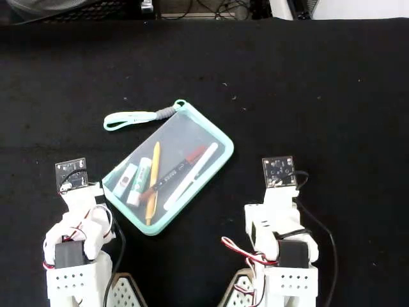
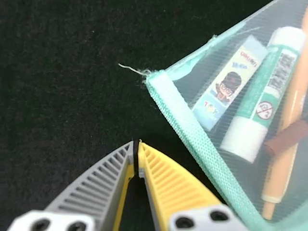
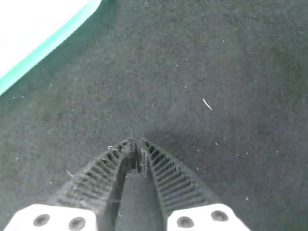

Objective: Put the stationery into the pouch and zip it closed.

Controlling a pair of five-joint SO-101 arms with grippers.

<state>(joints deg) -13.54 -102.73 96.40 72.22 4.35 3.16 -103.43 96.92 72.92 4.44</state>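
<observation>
- left gripper (image 2: 135,145): jaws pressed together, empty, just beside the pouch (image 2: 185,126) corner
- right gripper (image 3: 137,146): jaws together, empty, over the black table (image 3: 216,72)
- pouch lies flat between the arms, stationery (image 1: 153,179) inside
- wrist strap (image 1: 128,119) at the far end

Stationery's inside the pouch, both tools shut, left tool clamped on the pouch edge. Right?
No. The left tool is shut on nothing: the left wrist view shows it beside the pouch corner, apart from it. The stationery is inside the pouch and the right tool is shut too.
</observation>
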